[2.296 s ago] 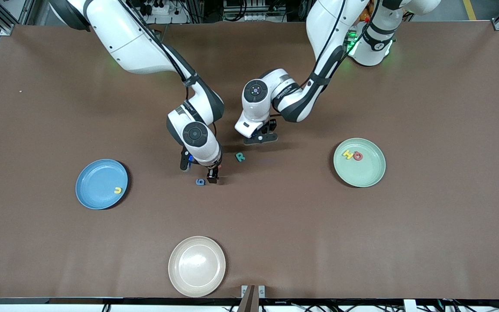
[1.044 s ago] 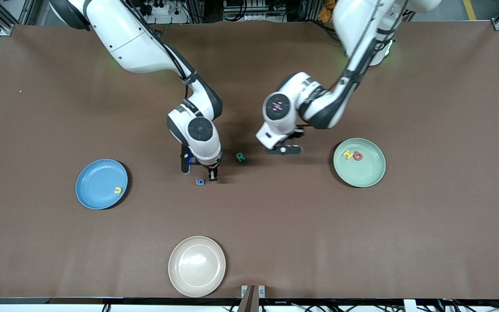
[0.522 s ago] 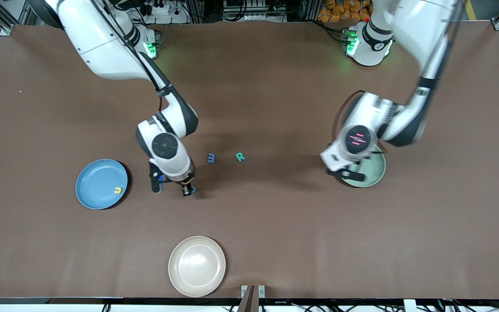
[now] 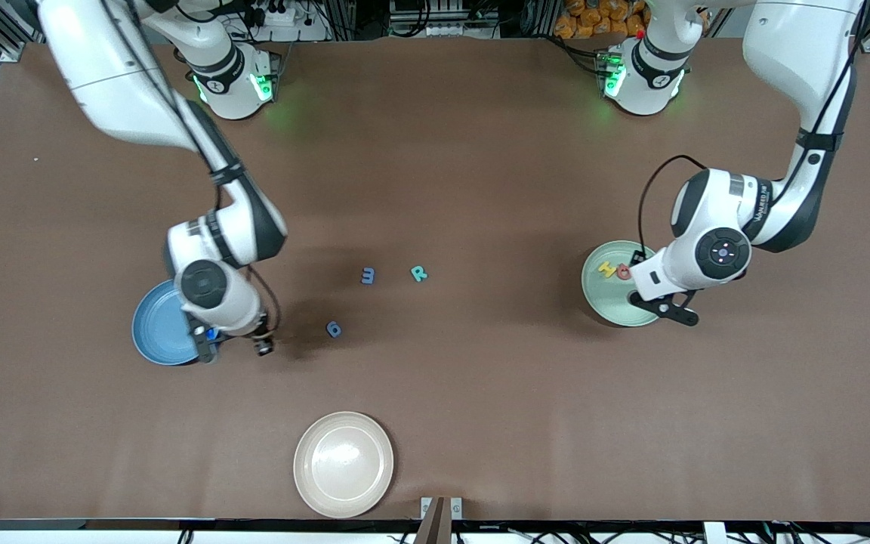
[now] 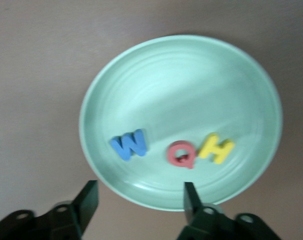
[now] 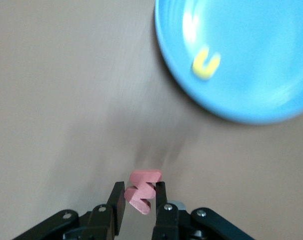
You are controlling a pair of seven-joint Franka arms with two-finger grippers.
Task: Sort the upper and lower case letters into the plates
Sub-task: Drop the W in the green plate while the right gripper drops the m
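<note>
The red letter m (image 6: 142,194) is pinched in my right gripper (image 6: 140,200) over bare table just beside the blue plate's (image 6: 271,107) rim, while my left gripper (image 5: 139,197) hangs spread wide and empty over the mint green plate's (image 5: 141,65) edge.

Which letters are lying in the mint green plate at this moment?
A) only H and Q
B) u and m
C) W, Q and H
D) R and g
C: the left wrist view shows a blue W, a red Q and a yellow H lying inside the mint green plate, with the open left gripper above its rim.
</note>
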